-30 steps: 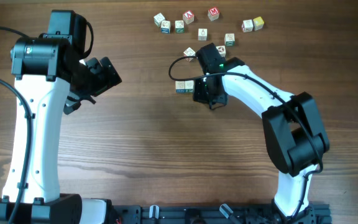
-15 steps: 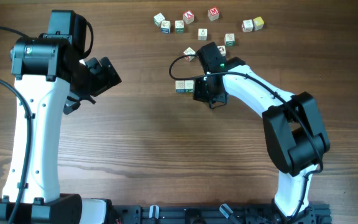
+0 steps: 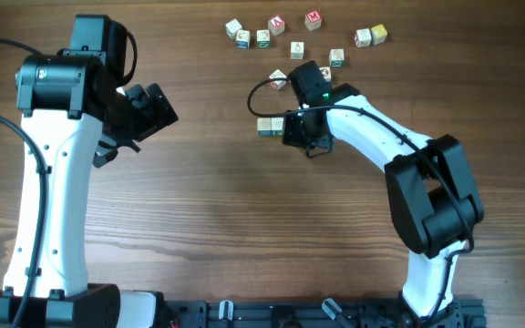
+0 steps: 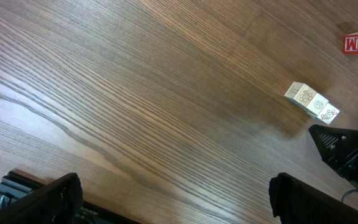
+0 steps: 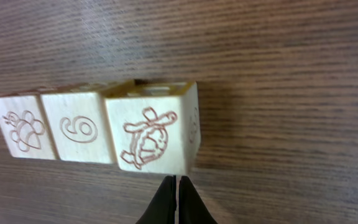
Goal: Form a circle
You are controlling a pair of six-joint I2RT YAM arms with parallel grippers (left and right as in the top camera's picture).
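Just past pinched right fingers (image 5: 165,205) — turtle cube (image 5: 148,138).

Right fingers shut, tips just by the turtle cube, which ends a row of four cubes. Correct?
Not four. The row has three cubes: insect cube, 6 cube and turtle cube, as the right wrist view shows. The rest holds: the right fingers are shut, tips just by the turtle cube.
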